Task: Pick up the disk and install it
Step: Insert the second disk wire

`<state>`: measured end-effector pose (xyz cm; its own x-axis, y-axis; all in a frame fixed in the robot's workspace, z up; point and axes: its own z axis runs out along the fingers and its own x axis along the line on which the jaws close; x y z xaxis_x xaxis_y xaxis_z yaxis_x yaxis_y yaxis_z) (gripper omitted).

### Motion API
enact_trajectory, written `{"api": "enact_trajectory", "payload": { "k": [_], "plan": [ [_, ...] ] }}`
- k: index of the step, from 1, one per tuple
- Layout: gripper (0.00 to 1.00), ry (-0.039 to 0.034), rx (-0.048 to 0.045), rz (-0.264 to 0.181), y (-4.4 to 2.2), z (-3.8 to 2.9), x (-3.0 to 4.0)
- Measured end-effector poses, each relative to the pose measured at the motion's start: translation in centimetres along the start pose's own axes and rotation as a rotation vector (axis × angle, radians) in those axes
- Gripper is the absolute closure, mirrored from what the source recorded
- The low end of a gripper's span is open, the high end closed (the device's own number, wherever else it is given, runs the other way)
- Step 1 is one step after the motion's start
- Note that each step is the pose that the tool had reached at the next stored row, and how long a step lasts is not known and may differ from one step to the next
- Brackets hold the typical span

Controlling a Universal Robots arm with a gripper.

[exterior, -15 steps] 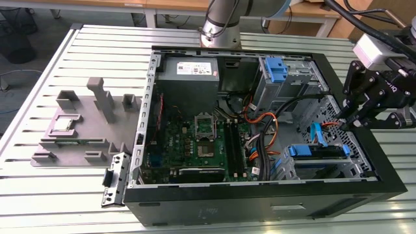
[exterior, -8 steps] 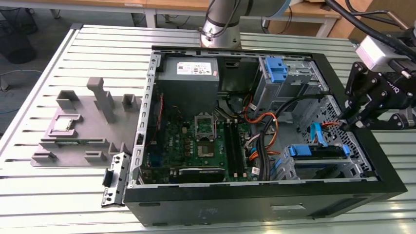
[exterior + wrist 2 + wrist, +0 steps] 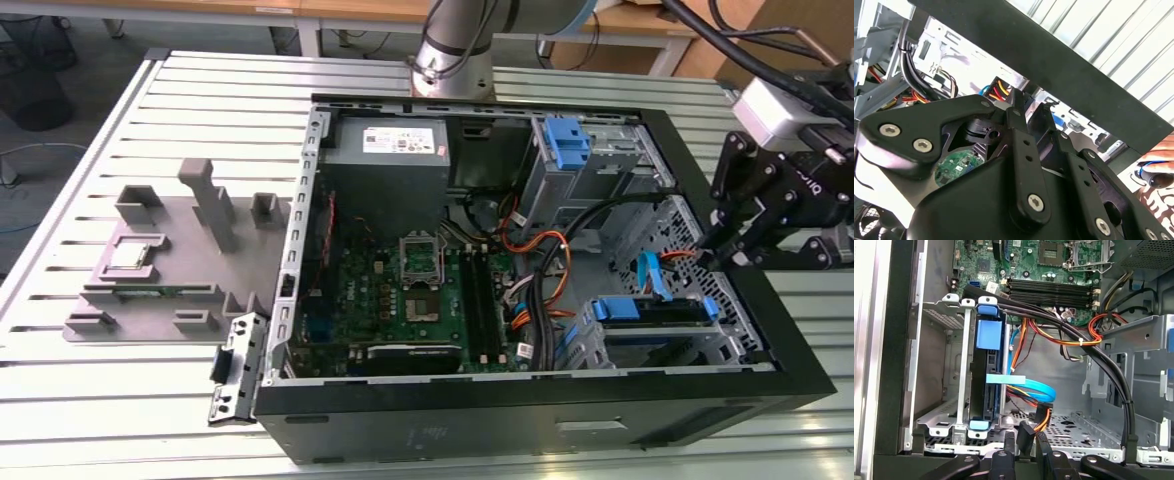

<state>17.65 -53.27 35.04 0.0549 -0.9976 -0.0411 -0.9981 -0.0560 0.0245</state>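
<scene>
Currently the gripper (image 3: 737, 247) hovers over the PC case (image 3: 790, 345) rim; it is partly open. The disk (image 3: 987, 385) stands edge-on in the drive cage (image 3: 961, 370) just ahead of it. Judged best: work straight along the cage rails, clear of the black cable bundle (image 3: 1105, 366) and blue SATA cable (image 3: 1035, 386) beside it.

The computer case (image 3: 534, 425) is black, the motherboard (image 3: 400, 300) green. The disk (image 3: 988, 385) wears a bright blue carrier (its flat cable (image 3: 1029, 385) is paler blue). Cables (image 3: 1064, 337) run orange, red, yellow and black. The slatted table (image 3: 174, 400) is silver-grey, and the gripper (image 3: 747, 225) is black.
</scene>
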Motion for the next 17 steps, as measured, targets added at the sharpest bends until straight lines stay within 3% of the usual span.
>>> {"api": "enact_trajectory", "payload": {
  "k": [10,17],
  "plan": [
    [0.69,0.0192,-0.0011,0.001,0.2,0.35,0.24],
    [0.69,0.0389,-0.0022,0.001,1.26,0.72,0.36]
  ]
}}
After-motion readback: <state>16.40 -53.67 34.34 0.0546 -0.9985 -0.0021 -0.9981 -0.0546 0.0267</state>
